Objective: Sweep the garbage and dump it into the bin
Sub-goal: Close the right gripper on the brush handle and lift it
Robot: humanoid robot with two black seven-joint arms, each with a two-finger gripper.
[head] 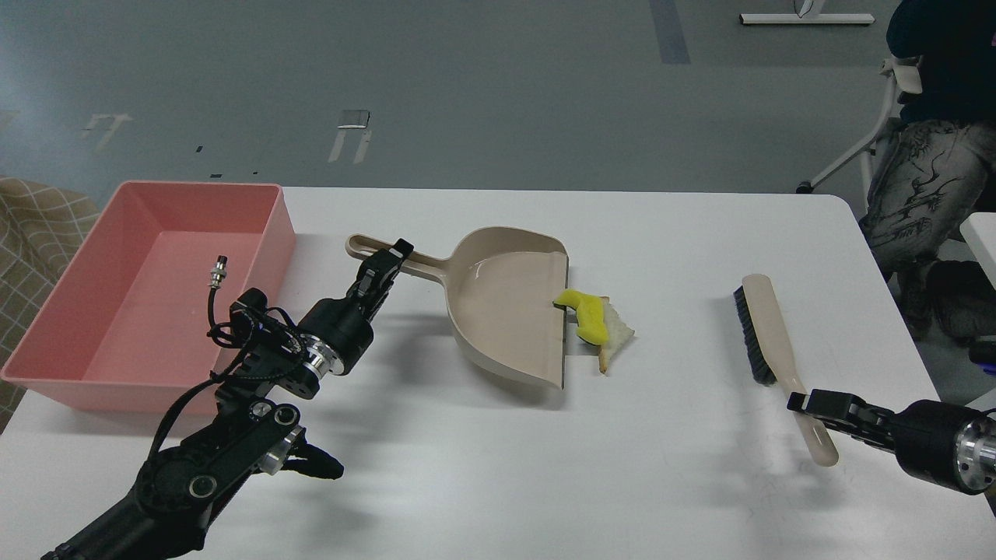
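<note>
I see a white tabletop on grey floor; seated person at 2 o'clock, checked fabric at 9.

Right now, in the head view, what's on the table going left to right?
Bin → left gripper → dustpan → sponge scrap → bread slice → brush → right gripper.

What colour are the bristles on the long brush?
Black, on the beige long-handled brush at the right side of the white table; head view shows it.
</note>
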